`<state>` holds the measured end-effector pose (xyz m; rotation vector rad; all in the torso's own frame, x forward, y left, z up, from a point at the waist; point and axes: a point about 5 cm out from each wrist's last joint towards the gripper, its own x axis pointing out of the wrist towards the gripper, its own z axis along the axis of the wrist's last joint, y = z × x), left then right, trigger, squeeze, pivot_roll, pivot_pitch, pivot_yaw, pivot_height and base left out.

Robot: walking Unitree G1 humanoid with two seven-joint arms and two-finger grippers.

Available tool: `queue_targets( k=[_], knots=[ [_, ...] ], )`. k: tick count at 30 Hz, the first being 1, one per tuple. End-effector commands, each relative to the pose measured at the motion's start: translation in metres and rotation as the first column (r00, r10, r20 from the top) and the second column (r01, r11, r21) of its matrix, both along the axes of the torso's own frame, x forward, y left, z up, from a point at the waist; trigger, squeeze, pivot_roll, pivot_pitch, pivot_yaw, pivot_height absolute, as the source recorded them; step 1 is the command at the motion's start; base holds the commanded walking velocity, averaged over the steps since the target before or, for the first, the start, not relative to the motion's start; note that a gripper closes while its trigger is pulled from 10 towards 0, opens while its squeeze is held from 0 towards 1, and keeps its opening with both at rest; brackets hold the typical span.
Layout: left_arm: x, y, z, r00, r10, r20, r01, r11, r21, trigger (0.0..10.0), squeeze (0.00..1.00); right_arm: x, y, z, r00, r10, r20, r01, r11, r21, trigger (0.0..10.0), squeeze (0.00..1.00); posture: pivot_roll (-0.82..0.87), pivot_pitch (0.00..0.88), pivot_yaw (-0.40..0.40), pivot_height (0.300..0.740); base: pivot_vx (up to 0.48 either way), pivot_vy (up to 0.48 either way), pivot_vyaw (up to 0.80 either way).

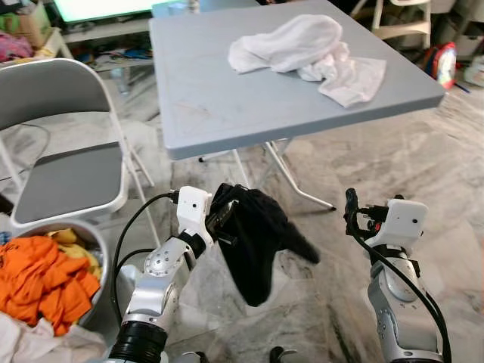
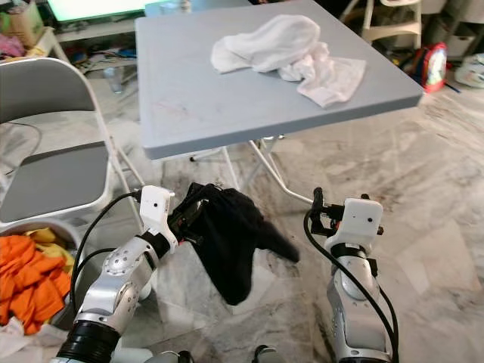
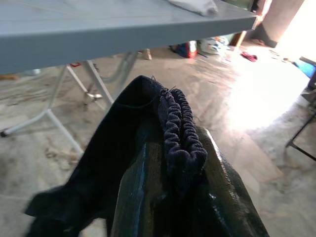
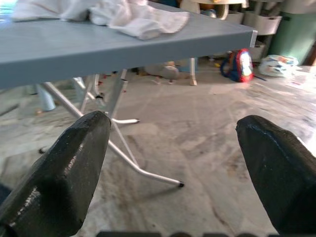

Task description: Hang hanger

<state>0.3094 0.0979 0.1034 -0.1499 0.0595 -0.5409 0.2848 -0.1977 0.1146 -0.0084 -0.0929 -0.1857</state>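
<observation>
Left hand (image 1: 219, 219) grips a limp black cloth garment (image 1: 253, 242) just in front of the grey folding desk's (image 1: 227, 106) front edge. Right hand (image 4: 173, 163) is spread wide over open marble floor (image 1: 423, 151).

Daylight filled the room, bright and even, and both eye views came through sharp, with motion blur only on the black garment's swinging end. The grey table (image 1: 227, 98) threw a soft shadow onto the marble floor (image 1: 393, 159) beneath it, and the floor carried a mild sheen. The white cloth (image 1: 310, 53) sat near overexposed, its folds only just readable. In the left wrist view, hard glare burned out the floor at one side, light pouring in from a doorway there, while the black garment (image 3: 168, 163) close to the lens showed its gathered band clearly. In the right wrist view the black fingers (image 4: 59, 173) loomed large and slightly out of focus, their matte surfaces catching grey highlights; the background stayed fairly crisp.
</observation>
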Motion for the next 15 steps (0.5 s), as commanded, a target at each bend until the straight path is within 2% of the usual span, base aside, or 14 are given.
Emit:
queue_targets(
  k=[1, 6, 11, 15],
  knots=[
    [0.0024, 0.0004, 0.0045, 1.0, 0.003, 0.015, -0.003, 1.0, -0.003, 10.0, 0.0, -0.0025, -0.0014, -0.0016, 1.0, -0.008, -0.01, 0.007, 1.0, -0.003, 10.0, 0.0, 0.0, 0.167, 0.036, 0.74, 0.0, -0.262, -0.8],
    [0.0022, 0.0, 0.0039, 1.0, 0.002, 0.013, -0.002, 1.0, -0.004, 10.0, 0.0, -0.0033, -0.0026, -0.0014, 1.0, -0.01, -0.011, 0.01, 1.0, -0.006, 10.0, 0.0, 0.0, 0.169, 0.034, 0.74, 0.0, -0.261, -0.8],
    [0.0031, -0.0002, 0.0037, 1.0, 0.002, 0.012, -0.002, 1.0, -0.006, 10.0, 0.0, -0.0038, -0.0031, -0.0013, 1.0, -0.01, -0.01, 0.01, 1.0, -0.007, 10.0, 0.0, 0.0, 0.169, 0.034, 0.74, 0.0, -0.26, -0.53],
    [0.0038, -0.0011, 0.0039, 1.0, 0.0, 0.012, 0.0, 1.0, -0.005, 10.0, 0.0, -0.0041, -0.0037, -0.0012, 1.0, -0.013, -0.01, 0.013, 1.0, -0.008, 10.0, 0.0, -0.01, 0.169, 0.038, 0.74, 0.0, -0.262, 0.0]
  ],
)
